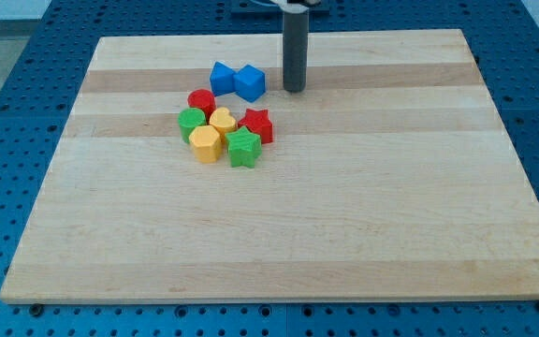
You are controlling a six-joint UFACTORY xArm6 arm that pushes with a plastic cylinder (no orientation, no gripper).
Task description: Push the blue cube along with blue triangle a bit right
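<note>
The blue cube sits on the wooden board near the view's top, left of centre. The blue triangle lies against its left side, touching it. My tip stands on the board just to the right of the blue cube, with a small gap between them.
Just below the blue pair lies a tight cluster: a red cylinder, a green cylinder, a yellow heart, a red star, a yellow hexagon and a green star. The board's top edge runs close behind the rod.
</note>
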